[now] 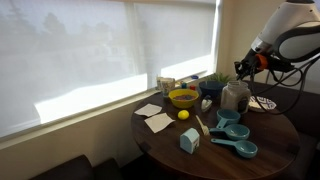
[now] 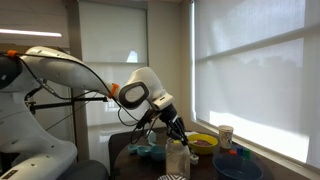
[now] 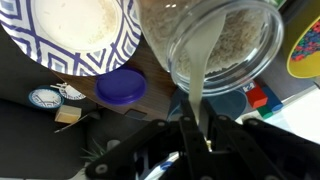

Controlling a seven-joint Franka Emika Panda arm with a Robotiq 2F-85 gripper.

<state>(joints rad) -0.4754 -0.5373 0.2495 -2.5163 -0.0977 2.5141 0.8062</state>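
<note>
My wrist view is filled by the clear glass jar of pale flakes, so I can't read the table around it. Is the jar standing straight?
Observer: Yes. The clear glass jar stands upright on the round dark wooden table, in from its rim.
Operator: What lies close to its base?
Observer: A row of teal plastic measuring cups lies beside it, running toward the table's near rim.
Operator: How high is my pincer, shut on the pale slim handle?
Observer: It hangs just above the jar's mouth, outside the glass.
</note>
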